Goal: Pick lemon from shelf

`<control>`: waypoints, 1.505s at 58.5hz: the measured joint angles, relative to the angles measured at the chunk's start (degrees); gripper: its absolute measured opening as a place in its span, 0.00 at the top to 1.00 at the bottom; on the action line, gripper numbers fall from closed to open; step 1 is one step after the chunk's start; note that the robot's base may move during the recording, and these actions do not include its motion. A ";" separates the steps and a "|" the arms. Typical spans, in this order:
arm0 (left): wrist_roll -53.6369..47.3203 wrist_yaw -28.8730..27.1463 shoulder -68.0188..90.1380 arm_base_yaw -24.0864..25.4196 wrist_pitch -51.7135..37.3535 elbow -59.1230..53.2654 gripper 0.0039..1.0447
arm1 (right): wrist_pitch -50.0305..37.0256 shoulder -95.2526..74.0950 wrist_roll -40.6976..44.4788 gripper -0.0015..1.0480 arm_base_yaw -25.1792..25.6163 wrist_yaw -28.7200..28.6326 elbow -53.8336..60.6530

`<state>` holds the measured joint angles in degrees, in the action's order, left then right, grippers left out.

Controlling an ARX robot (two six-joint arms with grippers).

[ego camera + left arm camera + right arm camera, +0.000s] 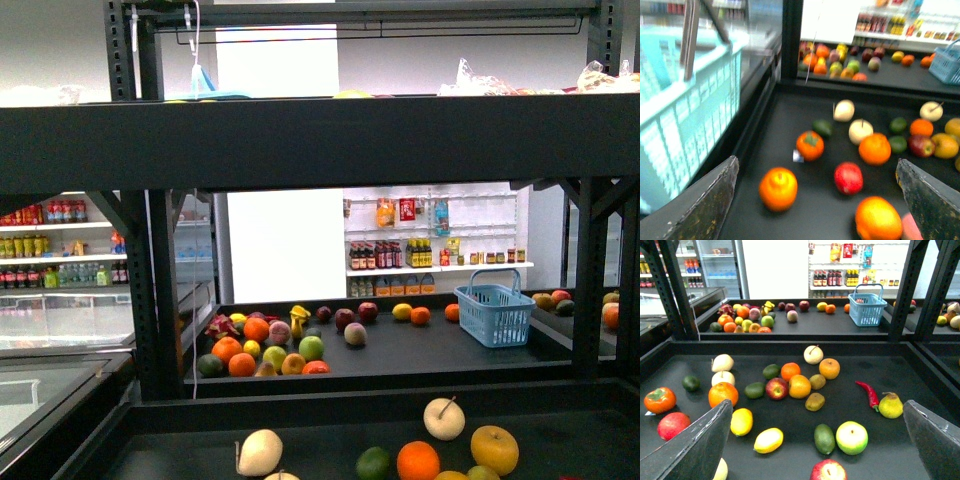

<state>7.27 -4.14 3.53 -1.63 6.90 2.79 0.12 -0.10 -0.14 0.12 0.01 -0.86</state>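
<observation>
Lemon (741, 421) lies on the shelf (790, 347) tray near an orange (723, 393), shown only in the right wrist view. Right gripper (817, 402) and left gripper (816, 160) both have jaws spread wide, gripping nothing.

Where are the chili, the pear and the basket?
chili (867, 393): right wrist view, middle of its red body.
pear (890, 407): right wrist view, its yellow belly.
basket (867, 311): right wrist view, its front wall.

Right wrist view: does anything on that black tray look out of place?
A red chili pepper lies near a yellow pear on the shelf, odd among the roundish fruit. Nothing looks spilled or damaged.
</observation>
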 joint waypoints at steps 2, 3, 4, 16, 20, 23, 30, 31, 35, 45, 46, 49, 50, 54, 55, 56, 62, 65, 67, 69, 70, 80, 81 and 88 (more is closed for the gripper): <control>2.49 0.52 2.01 0.09 1.73 0.66 0.07 | 0.00 0.00 0.00 0.02 0.00 -0.02 0.00; 4.70 1.33 3.43 0.33 2.27 1.01 0.07 | -0.02 0.00 0.00 0.02 0.00 -0.11 0.00; 5.99 2.34 4.96 0.66 2.49 1.42 0.07 | 0.00 0.00 0.00 0.02 0.00 -0.09 0.00; 16.48 20.72 30.29 18.58 -5.55 16.35 0.07 | 0.00 0.00 0.02 0.02 0.00 -0.07 0.00; 21.14 27.08 39.67 25.18 -5.49 23.89 0.07 | -0.02 0.00 0.00 0.02 0.00 -0.04 0.00; 25.90 32.09 47.41 29.83 -5.18 30.25 0.07 | -0.02 0.00 0.00 0.02 0.00 -0.04 -0.02; 38.42 40.19 62.93 36.85 -4.87 44.46 0.07 | -0.02 0.00 0.00 0.02 0.00 -0.04 0.00; 39.71 40.70 64.54 37.35 -4.98 46.01 0.07 | 0.00 0.00 0.00 0.02 0.00 -0.04 0.00; 43.54 41.72 69.51 38.47 -5.40 50.88 0.07 | -0.02 0.00 0.00 0.02 0.00 -0.07 -0.02; 49.83 42.10 81.18 39.19 -5.38 61.07 0.07 | -0.02 0.00 0.00 0.02 0.00 -0.04 0.00; 50.05 42.10 81.70 39.19 -5.38 61.51 0.07 | -0.02 0.00 0.00 0.02 0.00 -0.04 0.00; 51.19 42.07 84.63 39.19 -5.38 63.87 0.07 | -0.02 0.00 0.00 0.02 0.00 -0.07 0.00; 51.52 42.05 85.55 39.19 -5.38 64.61 0.07 | 0.00 0.00 0.00 0.02 0.00 -0.07 0.00; 52.72 41.99 88.28 39.19 -5.38 66.86 0.07 | -0.02 0.00 0.02 0.02 0.00 -0.04 -0.02; 53.07 42.01 89.00 39.19 -5.42 67.52 0.07 | 0.00 0.00 0.00 0.02 0.00 -0.04 0.00; 53.20 42.01 89.35 39.19 -5.42 67.82 0.07 | 0.00 0.00 0.00 0.02 0.00 -0.04 0.00; 54.69 42.07 92.78 39.28 -5.81 71.58 0.07 | -0.02 0.00 0.00 0.02 0.00 -0.04 0.00; 55.28 42.07 94.20 39.39 -5.81 73.20 0.07 | -0.02 0.00 0.00 0.02 0.00 -0.04 0.00; 55.80 42.05 95.25 39.58 -5.79 74.20 0.07 | -0.02 0.00 0.02 0.02 0.00 -0.04 0.00; 56.13 42.03 96.13 39.74 -5.73 74.97 0.07 | 0.00 0.00 0.00 0.02 0.00 -0.04 0.00; 56.35 42.03 96.70 39.85 -5.73 75.52 0.07 | -0.02 0.00 0.00 0.02 0.00 -0.04 -0.02; 59.10 42.51 101.92 40.35 -7.32 79.28 0.07 | 0.00 0.00 0.02 0.02 0.00 -0.04 0.00; 59.32 42.60 102.49 40.35 -7.58 79.62 0.07 | -0.02 0.00 0.00 0.02 0.00 -0.04 0.00; 60.63 42.88 105.90 39.98 -8.39 83.01 0.07 | 0.00 0.00 0.00 0.02 0.00 -0.04 0.00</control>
<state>67.90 38.74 109.43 38.35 -1.50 85.80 0.12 -0.10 -0.14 0.12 -0.03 -0.86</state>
